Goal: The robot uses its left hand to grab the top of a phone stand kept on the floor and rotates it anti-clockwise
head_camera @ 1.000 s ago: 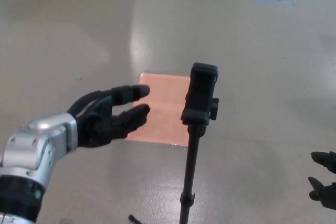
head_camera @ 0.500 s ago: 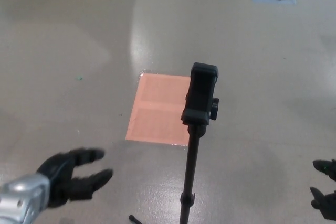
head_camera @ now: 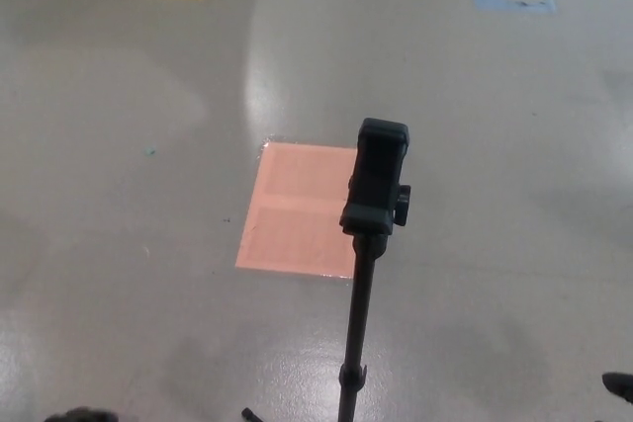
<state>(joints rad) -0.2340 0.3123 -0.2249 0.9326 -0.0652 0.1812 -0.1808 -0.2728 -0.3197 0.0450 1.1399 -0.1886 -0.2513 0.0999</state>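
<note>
Only a dark sliver of the left hand (head_camera: 79, 414) shows at the bottom edge, and a tip of the right hand (head_camera: 619, 385) at the lower right corner; I cannot tell how either is set. The phone stand (head_camera: 374, 195) stands upright on the grey floor (head_camera: 119, 195), untouched, before an orange patch (head_camera: 297, 210).

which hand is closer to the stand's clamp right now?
Right, narrowly. Right hand: a sliver at the lower right edge. Left hand: a sliver at the bottom left edge. Both sit far below the clamp, clear of the stand.
</note>
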